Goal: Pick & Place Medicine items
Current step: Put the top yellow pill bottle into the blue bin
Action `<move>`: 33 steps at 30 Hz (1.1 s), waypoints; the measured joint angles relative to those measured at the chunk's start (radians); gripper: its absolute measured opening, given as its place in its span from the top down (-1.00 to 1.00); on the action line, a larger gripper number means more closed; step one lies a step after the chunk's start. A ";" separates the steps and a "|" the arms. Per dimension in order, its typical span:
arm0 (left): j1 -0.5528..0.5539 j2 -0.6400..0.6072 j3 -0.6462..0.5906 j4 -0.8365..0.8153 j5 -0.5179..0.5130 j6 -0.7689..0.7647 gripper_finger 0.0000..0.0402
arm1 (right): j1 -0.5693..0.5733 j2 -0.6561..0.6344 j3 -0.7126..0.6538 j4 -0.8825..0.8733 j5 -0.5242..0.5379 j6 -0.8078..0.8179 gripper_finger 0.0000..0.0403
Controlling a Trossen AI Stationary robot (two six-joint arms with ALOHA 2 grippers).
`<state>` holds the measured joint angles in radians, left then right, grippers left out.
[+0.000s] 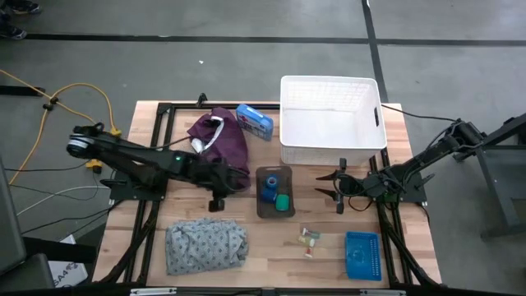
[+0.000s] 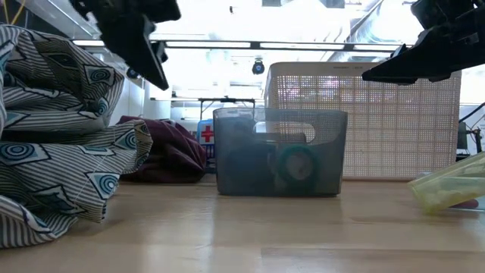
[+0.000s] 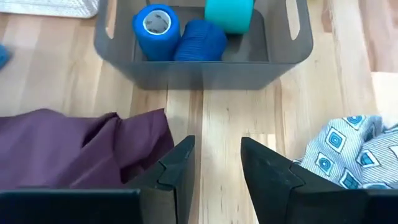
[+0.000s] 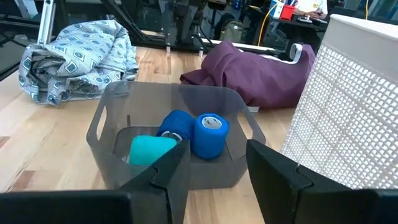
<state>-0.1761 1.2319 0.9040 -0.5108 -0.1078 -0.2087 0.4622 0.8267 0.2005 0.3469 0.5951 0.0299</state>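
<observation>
- My left gripper (image 3: 217, 171) is hovering over bare wood just short of the grey bin (image 1: 274, 192), fingers parted with a gap between them and nothing in there.
- My right gripper (image 4: 217, 168) sits on the bin's other side, beside the white basket (image 1: 332, 120), jaws apart too, not holding anything.
- Inside the bin: two blue rolls (image 3: 155, 24) and one green roll (image 3: 229, 12), all bunched together.
- A few tiny pale pieces (image 1: 309, 238) lie on the table in front of the bin, near a blue tray (image 1: 362, 254). Too small from up top to say exactly what they are.
- Maroon garment (image 1: 222, 140) is next to my left arm, patterned cloth (image 1: 205, 244) at the near edge.
</observation>
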 joint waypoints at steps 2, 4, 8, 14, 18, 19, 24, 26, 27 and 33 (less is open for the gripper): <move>0.000 -0.056 -0.045 0.016 -0.002 -0.007 0.39 | 0.000 0.000 0.000 0.000 0.000 0.000 0.27; 0.000 -0.117 -0.093 0.034 -0.012 -0.009 0.39 | 0.000 0.000 0.000 0.000 0.000 0.000 0.27; -0.006 -0.231 -0.175 0.056 -0.044 -0.009 0.39 | 0.000 0.000 0.000 0.000 0.000 0.000 0.27; -0.006 -0.353 -0.248 0.057 -0.057 -0.008 0.39 | 0.000 0.000 0.000 0.000 0.000 0.000 0.27; -0.006 -0.439 -0.301 0.083 -0.075 0.014 0.39 | 0.000 0.000 0.000 0.000 0.000 0.000 0.27; -0.006 -0.462 -0.317 0.094 -0.080 0.019 0.39 | 0.000 0.000 0.000 0.000 0.000 0.000 0.27; -0.006 -0.575 -0.416 0.185 -0.082 0.029 0.39 | 0.000 0.000 0.000 0.000 0.000 0.000 0.27; -0.006 -0.611 -0.448 0.208 -0.085 0.029 0.39 | 0.000 0.000 0.000 0.000 0.000 0.000 0.27; -0.006 -0.625 -0.460 0.210 -0.087 0.029 0.39 | 0.000 0.000 0.000 0.000 0.000 0.000 0.27; -0.006 -0.653 -0.478 0.216 -0.087 0.028 0.39 | 0.000 0.000 0.000 0.000 0.000 0.000 0.27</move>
<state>-0.1818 0.5789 0.4259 -0.2943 -0.1951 -0.1810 0.4623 0.8266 0.2005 0.3470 0.5952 0.0299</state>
